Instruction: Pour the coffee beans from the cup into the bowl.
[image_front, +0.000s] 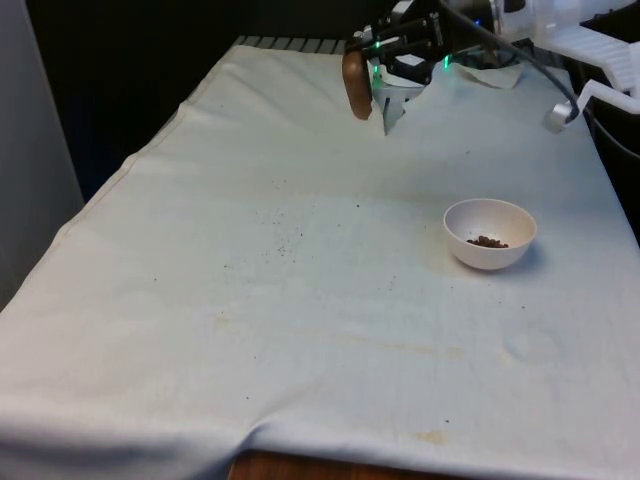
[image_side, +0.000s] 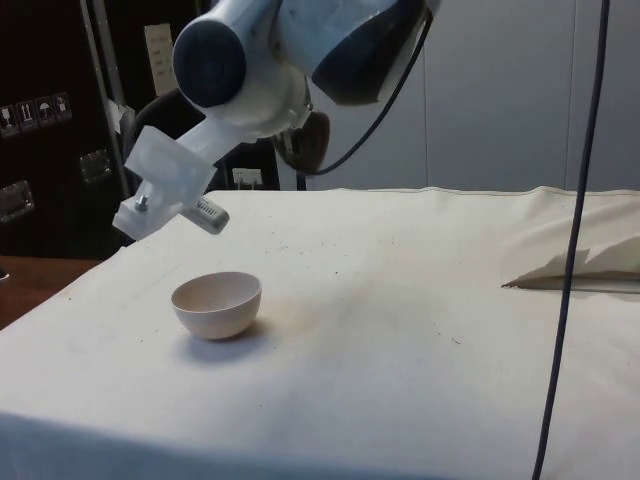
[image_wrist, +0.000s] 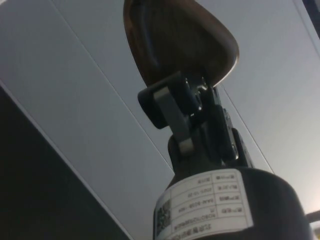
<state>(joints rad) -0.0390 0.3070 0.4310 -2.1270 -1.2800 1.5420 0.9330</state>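
The near part of the white cloth (image_front: 300, 340) is bare except for a few faint brownish stains close to the near edge and a scatter of tiny dark specks around the middle.

Farther in, toward the front view's right, a small white bowl (image_front: 490, 233) stands upright on the cloth. A small cluster of brown coffee beans (image_front: 487, 241) lies at its bottom, covering only part of the floor. In the side view the bowl (image_side: 216, 303) sits alone with a soft shadow beneath it, well apart from everything else.

At the far end of the table, above the cloth and left of the bowl in the front view, the gripper (image_front: 372, 62) holds a brown cup (image_front: 355, 84) in the air. The cup is tipped onto its side there, showing as a narrow brown oval, and it hangs well apart from the bowl, not over it. In the wrist view the cup (image_wrist: 185, 37) is seen close up, dark brown with a rounded wall, and the black fingers (image_wrist: 167, 107) are pinched on its rim, one pad on each side of the wall. In the side view the cup (image_side: 312, 140) peeks out as a dark brown shape behind the white arm (image_side: 270, 60), high above the table.
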